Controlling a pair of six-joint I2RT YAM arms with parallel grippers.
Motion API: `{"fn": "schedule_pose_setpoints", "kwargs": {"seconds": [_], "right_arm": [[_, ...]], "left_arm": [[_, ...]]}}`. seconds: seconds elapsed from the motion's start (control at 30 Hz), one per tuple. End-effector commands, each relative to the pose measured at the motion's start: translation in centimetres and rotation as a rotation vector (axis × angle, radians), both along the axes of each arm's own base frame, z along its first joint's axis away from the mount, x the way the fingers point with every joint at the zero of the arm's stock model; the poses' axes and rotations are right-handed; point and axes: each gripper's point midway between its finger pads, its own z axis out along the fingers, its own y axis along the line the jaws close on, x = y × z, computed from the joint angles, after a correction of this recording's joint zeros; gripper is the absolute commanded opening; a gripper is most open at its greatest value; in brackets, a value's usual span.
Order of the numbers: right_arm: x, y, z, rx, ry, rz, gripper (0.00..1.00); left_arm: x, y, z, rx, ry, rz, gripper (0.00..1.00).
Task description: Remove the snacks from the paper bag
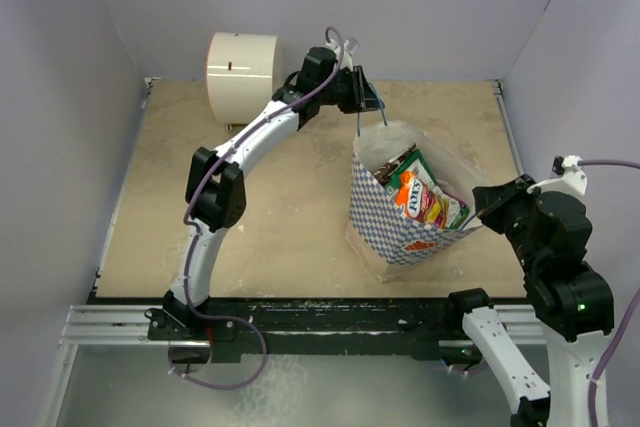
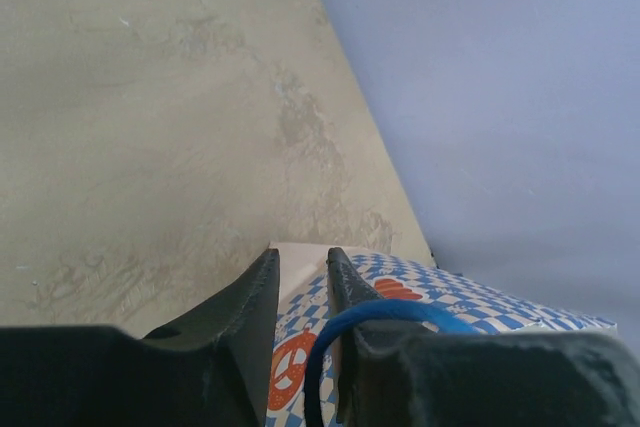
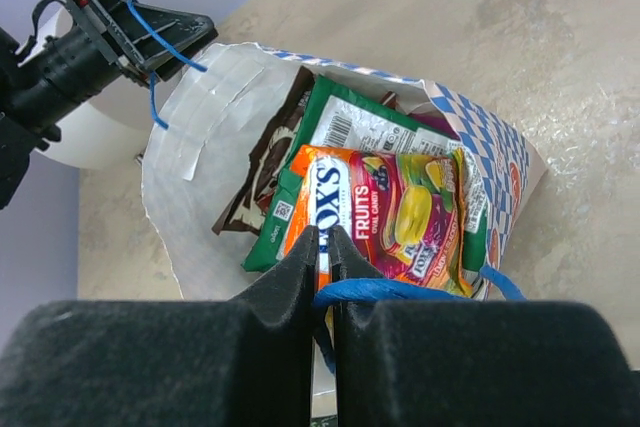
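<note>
Right pincer (image 3: 323, 239): fingers together, clamped on the near cord handle (image 3: 400, 287) of the paper bag (image 1: 395, 232). Left pincer (image 2: 302, 262): fingers a narrow gap apart, the far cord handle (image 2: 385, 309) looped over one finger, not visibly pinched. I note the bag standing on the bench (image 1: 270, 237), right of centre, mouth upward, its opening drawn long on the line between my two pincers. The snacks (image 1: 425, 197) sit inside on end, long axes toward the mouth: a red-orange packet (image 3: 400, 212) foremost, a green packet (image 3: 350, 122) and a brown packet (image 3: 265, 172) behind it.
</note>
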Motion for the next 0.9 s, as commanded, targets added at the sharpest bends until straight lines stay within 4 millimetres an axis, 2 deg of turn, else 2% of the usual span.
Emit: {"fn": "schedule_pose_setpoints", "kwargs": {"seconds": [0.0,0.03,0.13,0.33,0.5,0.53,0.67,0.87], "right_arm": [[0.1,-0.9,1.8,-0.06,-0.046,-0.021,0.1],[0.2,-1.0,1.8,-0.071,-0.045,-0.019,0.1],[0.5,-1.0,2.2,-0.104,-0.049,-0.006,0.11],[1.4,-1.0,3.6,-0.204,-0.078,0.043,0.13],[3.2,0.8,5.0,-0.246,-0.12,0.16,0.13],[3.9,1.1,5.8,-0.275,-0.149,0.185,0.13],[6.1,5.4,7.1,-0.254,-0.205,0.419,0.14],[9.5,12.1,7.7,-0.056,-0.245,0.718,0.14]], "left_arm": [[1.1,0.1,6.7,-0.091,-0.17,0.032,0.24],[1.1,0.3,7.0,-0.09,-0.176,0.036,0.2],[1.0,0.8,7.9,-0.105,-0.177,0.045,0.0],[1.0,3.3,10.5,-0.144,-0.177,0.064,0.0],[0.5,7.1,12.4,-0.174,-0.111,0.08,0.0],[0.2,7.9,12.8,-0.185,-0.099,0.077,0.0],[-0.8,11.5,14.2,-0.179,-0.074,0.106,0.0],[-2.1,18.0,15.9,-0.14,-0.064,0.186,0.0]]}}
